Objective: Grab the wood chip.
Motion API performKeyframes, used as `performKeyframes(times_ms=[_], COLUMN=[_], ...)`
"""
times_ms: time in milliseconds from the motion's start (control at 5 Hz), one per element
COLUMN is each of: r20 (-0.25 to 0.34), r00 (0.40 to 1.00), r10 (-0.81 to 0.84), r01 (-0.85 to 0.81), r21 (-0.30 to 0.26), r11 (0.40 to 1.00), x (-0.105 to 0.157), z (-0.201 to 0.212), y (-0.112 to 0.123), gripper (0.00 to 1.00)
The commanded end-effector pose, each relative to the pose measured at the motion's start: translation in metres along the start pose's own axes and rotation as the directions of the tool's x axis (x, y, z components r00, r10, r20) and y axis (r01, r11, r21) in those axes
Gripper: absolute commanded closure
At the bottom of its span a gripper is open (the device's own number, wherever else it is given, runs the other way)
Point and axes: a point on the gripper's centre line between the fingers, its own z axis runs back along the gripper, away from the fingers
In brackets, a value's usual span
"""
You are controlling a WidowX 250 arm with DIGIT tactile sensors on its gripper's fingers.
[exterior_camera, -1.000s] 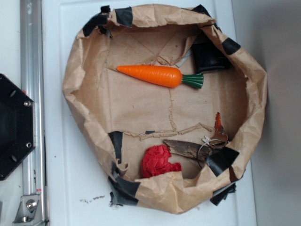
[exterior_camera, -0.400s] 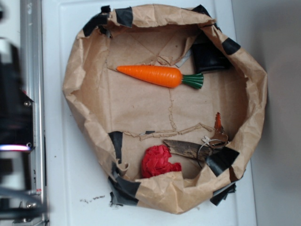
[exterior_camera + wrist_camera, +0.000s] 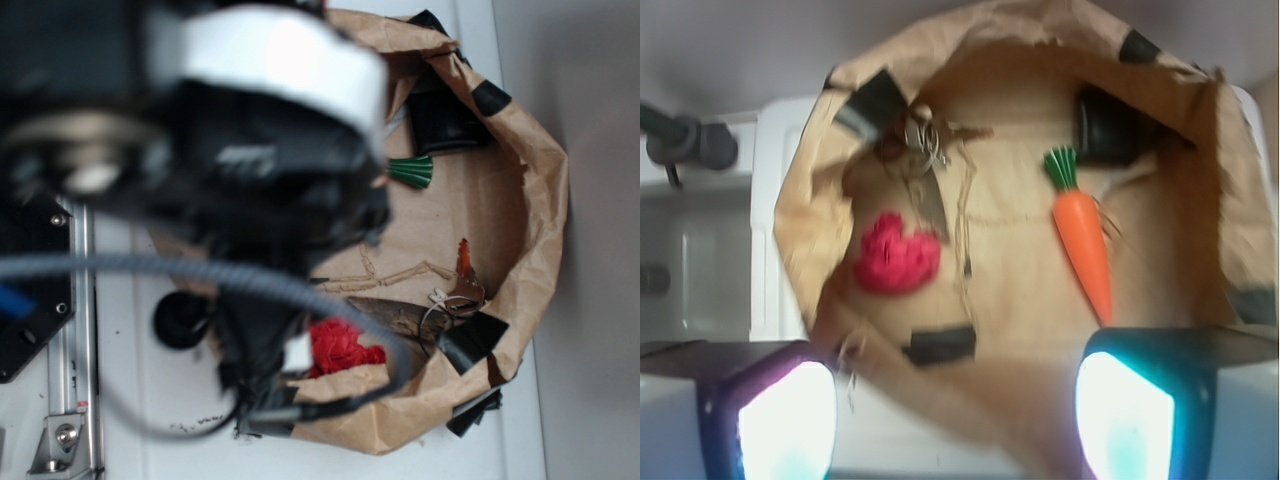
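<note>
Claw is spread wide: the two lit pads sit far apart at the bottom of the wrist view with nothing between them. It hangs high above the near lip of the brown paper nest, well clear of everything inside.

Wood chip lies on the paper floor at the lower right of the nest in the exterior view, just right of the red crumpled ball. Its wide end runs into a small tangle of wire and scraps by a strip of black tape.

In the wrist view the wood chip shows as a blurred dark sliver, ahead of the claw and left of its centreline, just above and right of the ball. The carrot is on the opposite side, ahead and right, well apart from the chip.

Long axis, in the wrist view: roughly up and down the frame, slightly tilted, tangle end far, pointed end near. Judgement: that puts the axis across the line between the pads, so little wrist rotation needed. Mostly a shift forward and left, then a descent.

Risk, as I read it: the ball is close beside the near tip and the wire clutter sits at the far end, so the mid-length is the cleaner place to pinch. Arm blocks much of the exterior view; the white worktop shows around the nest.
</note>
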Motion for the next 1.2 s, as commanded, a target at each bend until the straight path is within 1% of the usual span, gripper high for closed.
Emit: performKeyframes(times_ms=[0,200,400,600,800,1000], r20=[0.013,0.031,0.017,-0.024,-0.01,0.003], r00=[1.0,0.993,0.995,0.992,0.985,0.979], r10=[-0.014,-0.112,-0.099,-0.127,-0.174,-0.202], r01=[0.014,0.113,0.1,0.126,0.173,0.201], r21=[-0.013,-0.062,-0.062,-0.038,-0.091,-0.125], r11=[1.0,0.992,0.993,0.991,0.981,0.972], x=[0.033,0.039,0.042,0.044,0.043,0.044], z=[-0.035,-0.069,-0.102,-0.125,-0.137,-0.137], y=[0.026,0.014,0.019,0.016,-0.001,-0.025], gripper=[0.0,0.0,0.0,0.0,0.0,0.0])
